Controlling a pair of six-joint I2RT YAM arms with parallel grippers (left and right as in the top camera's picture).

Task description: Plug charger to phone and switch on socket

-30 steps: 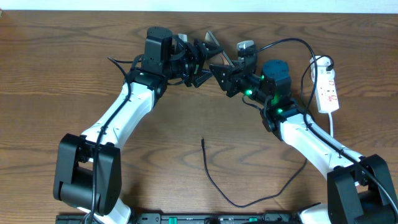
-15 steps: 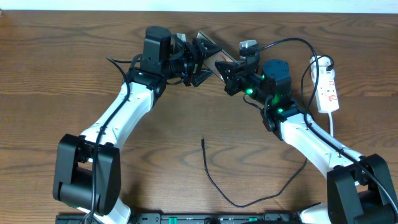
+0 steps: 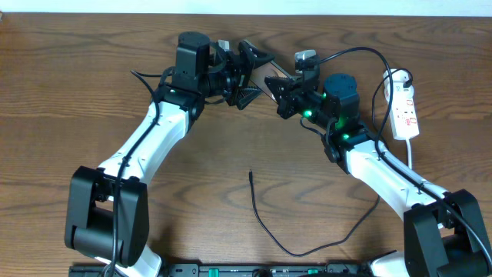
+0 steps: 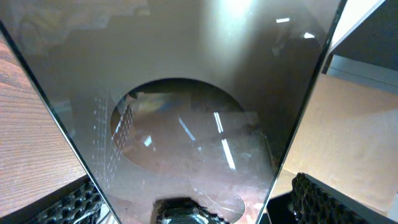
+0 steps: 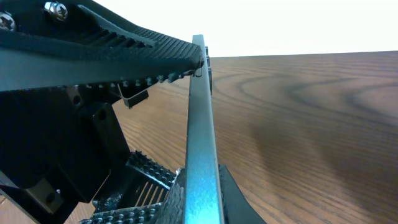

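Black and thin, the charger (image 3: 254, 206) lies loose on the brown wooden table (image 3: 69, 100) close in front of the robot's bases. Its small plug tip points away from them, and the cable curls back and off toward the right arm. The tip touches nothing and is well apart from both grippers. Farther out on the right, the white socket (image 3: 405, 112) lies flat near the table's far edge, its round plug at the far end and its white cord trailing back beside the right arm. Beyond the charger, in the middle of the table's far part, the two arms meet. The right gripper (image 3: 281, 91) is clamped on the phone (image 4: 186, 87), which it holds lifted off the wood. Its wrist camera sees the phone edge-on, pinched between the two dark fingertips at the bottom of the view. The left gripper (image 3: 258, 75) faces it from the other side with its fingers spread wide. In its own camera the phone's dark screen with the pale oval fills the view, and the two pads (image 4: 323, 198) stand clear of the phone's long edges, so it grips nothing.
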